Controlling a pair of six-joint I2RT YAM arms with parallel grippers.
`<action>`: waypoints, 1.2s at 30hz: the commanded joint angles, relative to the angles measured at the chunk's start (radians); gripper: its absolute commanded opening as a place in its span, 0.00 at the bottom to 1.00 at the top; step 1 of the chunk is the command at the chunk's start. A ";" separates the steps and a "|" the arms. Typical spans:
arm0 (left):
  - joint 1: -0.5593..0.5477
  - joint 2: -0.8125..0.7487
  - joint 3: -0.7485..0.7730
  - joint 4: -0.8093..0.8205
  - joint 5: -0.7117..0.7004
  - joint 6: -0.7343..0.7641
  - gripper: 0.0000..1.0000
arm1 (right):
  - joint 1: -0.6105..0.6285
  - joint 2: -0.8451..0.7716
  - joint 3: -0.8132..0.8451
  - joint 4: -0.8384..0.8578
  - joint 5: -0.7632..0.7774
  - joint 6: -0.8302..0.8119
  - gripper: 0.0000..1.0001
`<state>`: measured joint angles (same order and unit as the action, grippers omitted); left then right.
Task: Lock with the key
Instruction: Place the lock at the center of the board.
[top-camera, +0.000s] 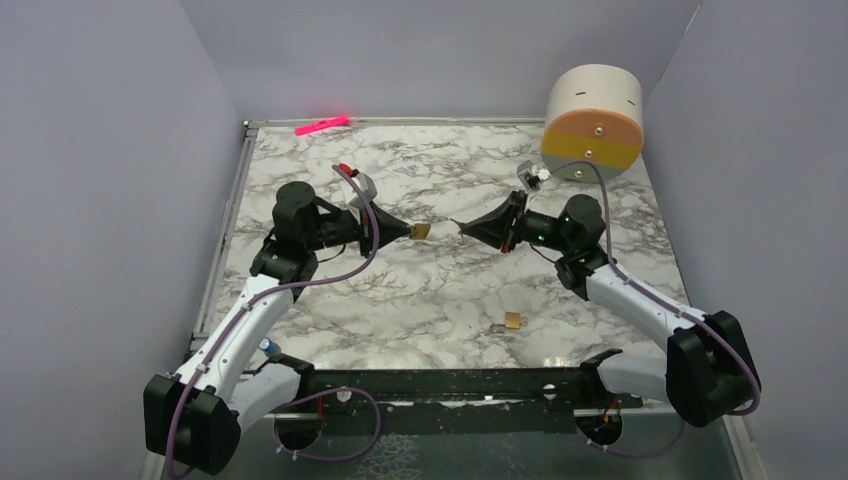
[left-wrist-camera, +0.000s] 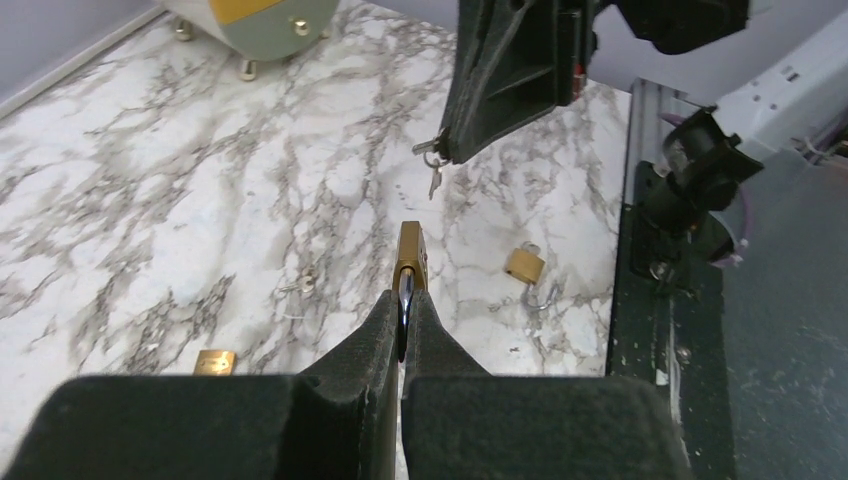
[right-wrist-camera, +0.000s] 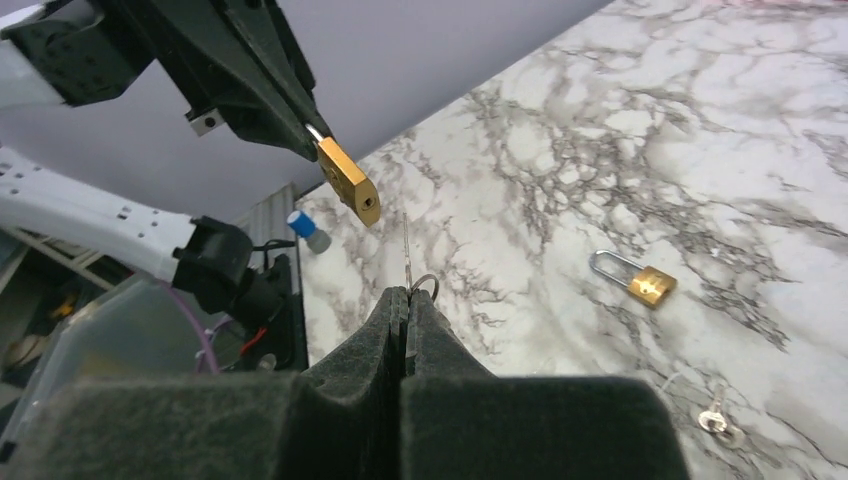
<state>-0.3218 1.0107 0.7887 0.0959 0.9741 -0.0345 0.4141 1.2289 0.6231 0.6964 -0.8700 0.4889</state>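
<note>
My left gripper is shut on the silver shackle of a small brass padlock, held above the marble table. In the left wrist view the padlock sticks out past the closed fingertips. My right gripper faces it from the right and is shut on the key. The key's thin blade points toward the padlock, and its ring shows beside the fingertips. A short gap separates the key from the padlock.
A second brass padlock lies near the front edge, its shackle open. A loose key and another brass piece lie on the marble. A beige, orange and yellow drum stands back right, a pink marker back left.
</note>
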 joint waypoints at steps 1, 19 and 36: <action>0.005 -0.022 -0.046 0.066 -0.190 -0.070 0.00 | -0.006 -0.011 0.012 -0.103 0.153 -0.053 0.01; -0.006 -0.024 -0.295 0.223 -0.652 -0.376 0.00 | -0.006 0.033 0.000 -0.163 0.351 -0.031 0.01; -0.015 0.105 -0.348 0.346 -0.738 -0.411 0.00 | -0.006 0.111 0.003 -0.120 0.309 -0.002 0.01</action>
<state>-0.3298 1.0939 0.4412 0.3504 0.2714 -0.4316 0.4110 1.3281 0.6231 0.5358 -0.5453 0.4801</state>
